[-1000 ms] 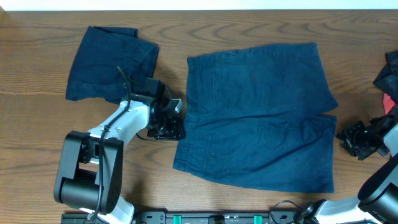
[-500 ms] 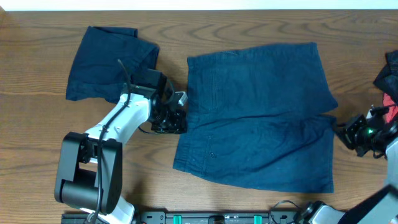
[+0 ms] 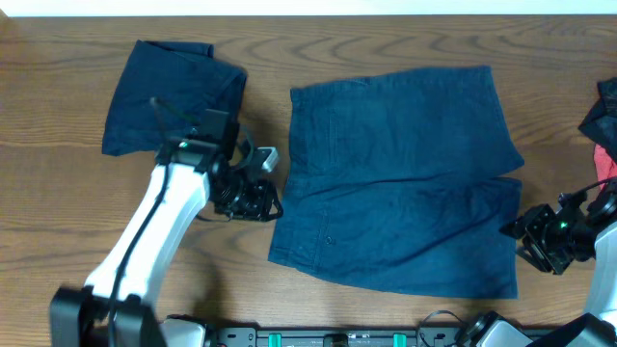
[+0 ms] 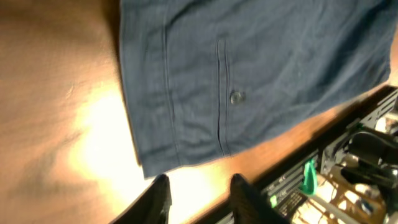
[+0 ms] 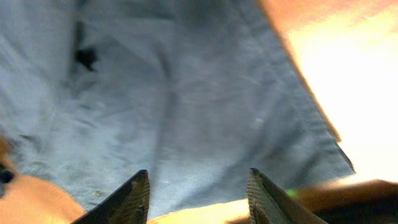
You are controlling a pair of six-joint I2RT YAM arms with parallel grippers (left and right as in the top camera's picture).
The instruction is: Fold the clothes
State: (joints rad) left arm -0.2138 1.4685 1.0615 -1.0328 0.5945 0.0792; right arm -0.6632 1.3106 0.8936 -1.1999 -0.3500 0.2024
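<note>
Currently the left end effector (image 3: 253, 200) and right end effector (image 3: 537, 237) stand open, empty, flanking the navy shorts (image 3: 405, 173)

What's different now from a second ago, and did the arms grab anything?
The right end effector slid in toward the leg hem of the spread shorts. The left end effector lifted up beside the spread shorts. Both are open, holding nothing. The spread shorts and the folded shorts have not moved.
</note>
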